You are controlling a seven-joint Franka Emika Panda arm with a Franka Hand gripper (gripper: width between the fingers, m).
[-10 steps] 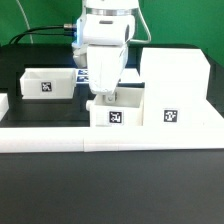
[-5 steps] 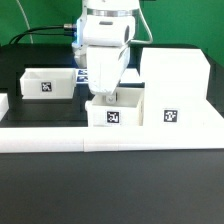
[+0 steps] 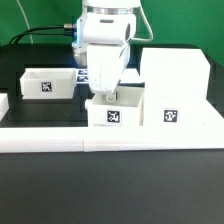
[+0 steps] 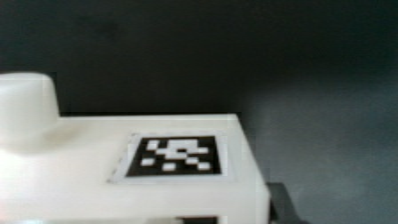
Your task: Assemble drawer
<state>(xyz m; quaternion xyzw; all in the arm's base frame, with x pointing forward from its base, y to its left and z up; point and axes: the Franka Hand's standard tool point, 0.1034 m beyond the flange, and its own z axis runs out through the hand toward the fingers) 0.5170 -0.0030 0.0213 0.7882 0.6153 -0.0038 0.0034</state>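
Exterior view's left: a small open-top left tray (image 3: 45,82) sits on the black table (image 3: 40,108), with a square tag on the wall facing the camera. It is well apart from my arm. Centre: my pincer (image 3: 103,98) hangs straight down from the white wrist, its fingers reaching the far wall of the middle tray (image 3: 128,115). This second small open-top tray shows its tag low on the front wall. The fingers look close together at the tray's rim, but I cannot tell whether they are pinching the wall or only set against it. Exterior view's right: the tall cube-like shell (image 3: 175,75) stands upright just beside the middle tray and seems to touch it, with a tag low on its front face. The long low border rail (image 3: 110,140) runs across in front of both. In the wrist view, a white surface carries a black-and-white tag (image 4: 178,157), slightly blurred, and a rounded white knob (image 4: 25,108) stands up beside it, with dark table beyond. My fingertips cannot be read clearly there.
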